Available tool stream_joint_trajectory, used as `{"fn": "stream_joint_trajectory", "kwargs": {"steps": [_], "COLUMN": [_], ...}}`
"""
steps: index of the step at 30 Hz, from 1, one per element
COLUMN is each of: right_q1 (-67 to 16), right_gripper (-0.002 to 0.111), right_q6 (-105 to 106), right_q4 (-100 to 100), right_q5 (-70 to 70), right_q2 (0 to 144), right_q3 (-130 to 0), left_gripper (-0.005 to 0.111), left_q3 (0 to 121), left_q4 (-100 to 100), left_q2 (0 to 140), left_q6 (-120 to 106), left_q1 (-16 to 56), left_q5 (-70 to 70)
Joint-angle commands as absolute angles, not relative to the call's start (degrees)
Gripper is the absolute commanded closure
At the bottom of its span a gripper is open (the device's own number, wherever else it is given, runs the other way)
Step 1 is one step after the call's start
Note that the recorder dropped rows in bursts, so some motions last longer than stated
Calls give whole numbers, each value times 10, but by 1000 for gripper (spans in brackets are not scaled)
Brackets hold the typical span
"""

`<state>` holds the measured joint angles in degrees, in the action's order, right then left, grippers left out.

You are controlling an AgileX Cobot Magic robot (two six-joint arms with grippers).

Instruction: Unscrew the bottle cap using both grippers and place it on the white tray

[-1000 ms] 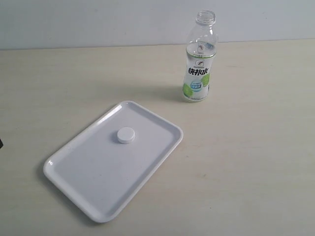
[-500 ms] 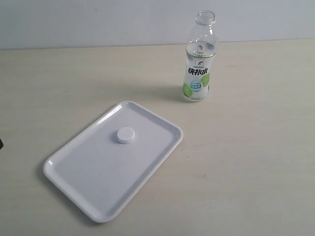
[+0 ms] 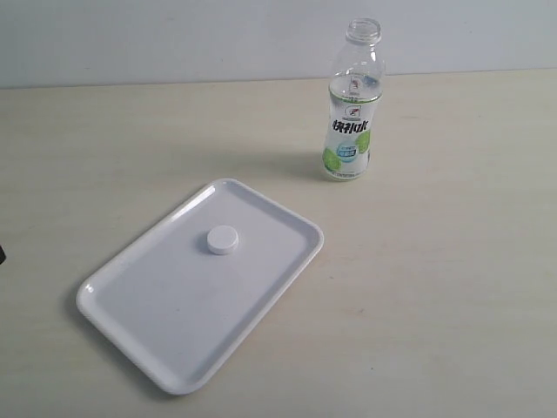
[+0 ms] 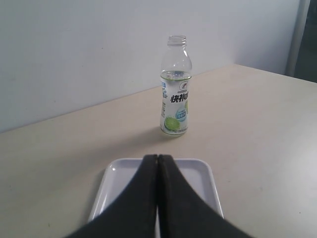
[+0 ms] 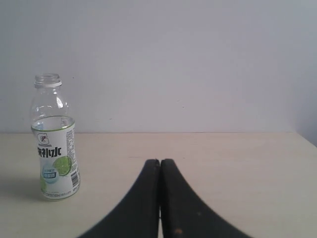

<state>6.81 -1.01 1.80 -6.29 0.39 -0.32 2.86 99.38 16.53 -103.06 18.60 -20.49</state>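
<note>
The white bottle cap (image 3: 223, 239) lies flat on the white tray (image 3: 174, 322), toward its far end. The clear bottle (image 3: 352, 104) stands upright and uncapped on the table behind the tray, its threaded neck bare. Neither arm shows in the exterior view. In the left wrist view my left gripper (image 4: 158, 157) is shut and empty, held over the tray (image 4: 205, 183), with the bottle (image 4: 175, 87) beyond it; the cap is hidden behind its fingers. In the right wrist view my right gripper (image 5: 160, 161) is shut and empty above the table, with the bottle (image 5: 53, 139) off to one side.
The beige table (image 3: 452, 279) stretches round the tray and bottle. A pale wall (image 3: 174, 35) rises behind its far edge. A small dark edge (image 3: 2, 253) shows at the left border of the exterior view.
</note>
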Motion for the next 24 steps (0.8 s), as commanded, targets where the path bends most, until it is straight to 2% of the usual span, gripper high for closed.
{"fn": "stream_joint_trajectory", "kwargs": {"steps": [1, 8, 16, 24], "right_q1": [71, 71, 71, 71], "right_gripper": [108, 108, 108, 108], "right_q6": [-5, -5, -5, -5], "right_q4": [16, 16, 16, 14], "right_q5": [-63, -63, -63, -63], "right_q2": [0, 0, 0, 0], "right_q3": [0, 0, 0, 0], "left_gripper": [107, 107, 107, 107], "left_q3": [28, 27, 0, 0], "left_q4": [999, 999, 999, 980], "left_q2": [163, 153, 6, 0], "left_q6": [-1032, -1032, -1023, -1073], "left_q1": [187, 198, 199, 199], "left_q5": [-210, -204, -175, -143]}}
